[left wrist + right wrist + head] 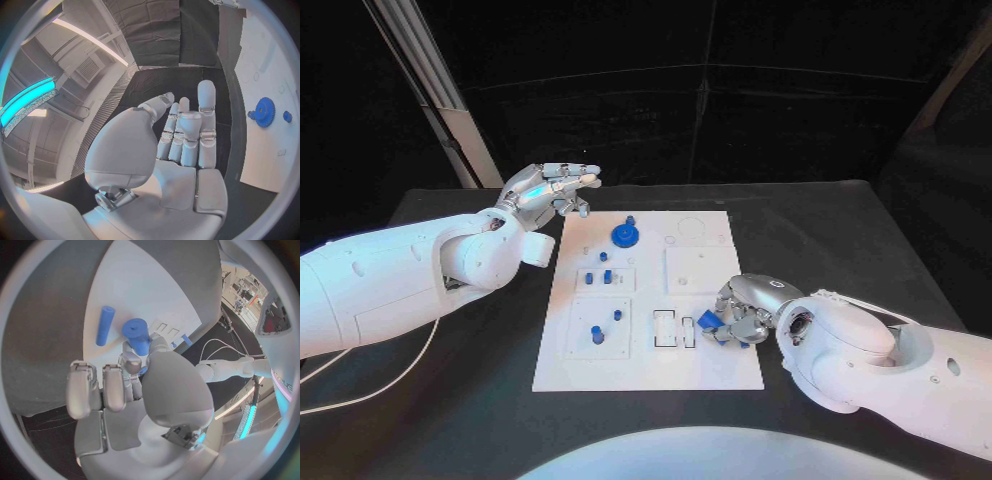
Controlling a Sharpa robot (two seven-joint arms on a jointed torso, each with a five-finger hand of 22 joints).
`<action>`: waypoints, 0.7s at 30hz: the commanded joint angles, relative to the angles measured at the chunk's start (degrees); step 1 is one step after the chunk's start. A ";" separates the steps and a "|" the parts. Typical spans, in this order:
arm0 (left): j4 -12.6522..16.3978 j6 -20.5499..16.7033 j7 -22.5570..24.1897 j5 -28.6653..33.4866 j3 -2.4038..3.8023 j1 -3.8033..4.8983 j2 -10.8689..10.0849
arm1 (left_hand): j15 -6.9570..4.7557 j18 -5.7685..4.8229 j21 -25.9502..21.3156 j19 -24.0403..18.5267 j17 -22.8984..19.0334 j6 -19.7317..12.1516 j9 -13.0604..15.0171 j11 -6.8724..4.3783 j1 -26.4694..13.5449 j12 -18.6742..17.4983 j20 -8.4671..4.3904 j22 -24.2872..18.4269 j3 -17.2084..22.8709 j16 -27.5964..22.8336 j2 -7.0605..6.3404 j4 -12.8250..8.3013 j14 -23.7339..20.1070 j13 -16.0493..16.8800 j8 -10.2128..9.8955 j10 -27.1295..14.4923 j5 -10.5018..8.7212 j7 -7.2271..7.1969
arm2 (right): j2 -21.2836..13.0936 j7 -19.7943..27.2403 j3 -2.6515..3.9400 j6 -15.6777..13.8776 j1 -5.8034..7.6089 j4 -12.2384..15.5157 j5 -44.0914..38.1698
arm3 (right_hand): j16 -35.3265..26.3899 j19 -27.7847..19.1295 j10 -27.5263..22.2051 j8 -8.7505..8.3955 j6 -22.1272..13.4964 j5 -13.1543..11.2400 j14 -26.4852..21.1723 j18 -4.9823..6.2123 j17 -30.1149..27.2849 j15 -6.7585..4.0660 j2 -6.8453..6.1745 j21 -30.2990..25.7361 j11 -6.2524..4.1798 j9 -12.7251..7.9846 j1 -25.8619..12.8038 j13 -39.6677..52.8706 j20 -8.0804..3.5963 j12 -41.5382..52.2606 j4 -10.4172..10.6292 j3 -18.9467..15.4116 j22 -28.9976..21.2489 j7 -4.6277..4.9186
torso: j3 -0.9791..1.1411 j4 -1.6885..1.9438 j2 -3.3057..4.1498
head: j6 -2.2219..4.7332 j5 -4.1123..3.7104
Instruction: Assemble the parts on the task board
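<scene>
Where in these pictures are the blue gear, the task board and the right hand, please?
blue gear (pixel 627 236), head view, on its toothed disc.
task board (pixel 704 370), head view, on a bare near corner.
right hand (pixel 747 305), head view, on the back of the hand.

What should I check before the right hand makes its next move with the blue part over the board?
1. Right hand holds a blue part: ok, pinched at its fingers in the right wrist view.
2. Grip square and firm: cannot tell, the fingers cover the contact.
3. Rectangular slots beside the right hand free: ok, they look empty in the head view.
4. Left hand out of the way: ok, it is raised at the task board's far left corner, holding nothing.
5. Blue gear away from the right hand: ok, it sits at the board's far end.
</scene>
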 commanded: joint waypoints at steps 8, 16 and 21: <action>0.04 0.86 0.03 0.12 0.02 -0.01 0.09 | -0.03 0.37 -0.13 0.05 -0.06 -0.24 -0.05 -0.11 0.03 0.20 0.01 -0.05 -0.21 -0.25 0.73 0.00 -0.25 0.03 0.35 -0.45 0.17 0.12 | 0.51 5.48 0.06 -11.89 0.09 1.49 9.90 | 0.96 0.94 0.94 0.38 1.75 1.29 3.05 -1.34 1.45 -0.73 1.54 0.68 -0.44 1.51 -0.76 0.51 -0.28 0.10 0.46 -0.38 6.31 -1.03 | -0.05 0.11 0.02 | 0.32 -0.05; 0.06 1.03 -0.12 0.12 0.01 -0.02 0.29 | -0.03 0.37 -0.13 0.05 -0.06 -0.24 -0.05 -0.11 0.03 0.20 0.01 -0.05 -0.21 -0.25 0.73 0.00 -0.25 0.03 0.35 -0.45 0.17 0.12 | 2.97 4.60 0.07 -7.42 0.10 0.32 12.33 | 0.98 0.87 1.05 0.66 3.17 0.47 3.00 -1.32 1.57 -1.00 2.70 0.65 -0.80 2.13 -3.45 0.01 -0.52 -1.21 0.52 -1.67 6.25 -1.55 | -0.15 0.25 0.06 | 0.23 0.07; 0.07 1.05 -0.17 0.12 0.01 -0.02 0.37 | -0.03 0.37 -0.13 0.05 -0.06 -0.24 -0.05 -0.11 0.03 0.20 0.01 -0.05 -0.21 -0.25 0.73 0.00 -0.25 0.03 0.35 -0.45 0.17 0.12 | 4.69 3.03 0.08 -4.42 0.10 -0.66 12.89 | 1.02 0.85 1.30 0.80 4.04 -0.99 3.00 -1.31 1.78 -1.23 3.27 0.62 -1.08 2.48 -4.62 -0.08 -0.73 -1.76 0.52 -2.42 6.23 -1.88 | -0.11 0.22 0.09 | 0.27 0.34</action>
